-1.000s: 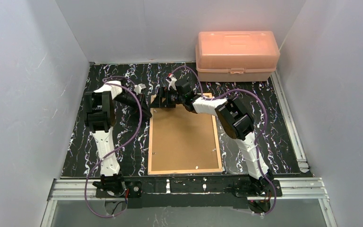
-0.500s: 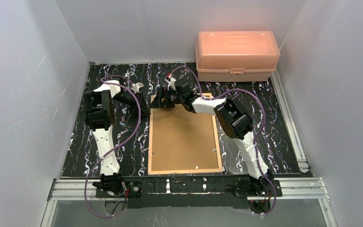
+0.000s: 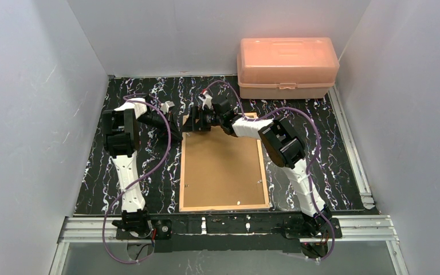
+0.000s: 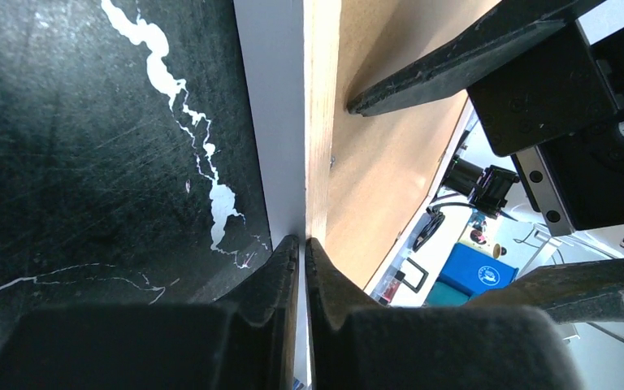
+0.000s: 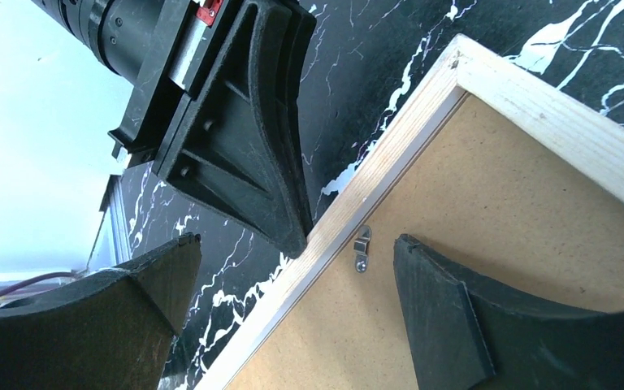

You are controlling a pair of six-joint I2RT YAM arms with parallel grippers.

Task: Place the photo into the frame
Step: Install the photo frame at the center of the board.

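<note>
Left fingers (image 4: 272, 280) closed since earlier (empty), tips against pale-wood frame (image 5: 536, 110) edge, right fingers (image 5: 455, 325) wide open

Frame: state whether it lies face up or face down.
Face down: the frame shows its light-wood back, and the brown backing board faces up.

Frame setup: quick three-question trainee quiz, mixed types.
1. True or false: the frame lies front side up on the table.
2. Which gripper is open? A) left gripper B) right gripper C) both
3. What stands at the table's far right corner?
Key: 1 false, the frame's wood back and the brown backing board face up. 2 B. 3 the orange plastic box.
</note>
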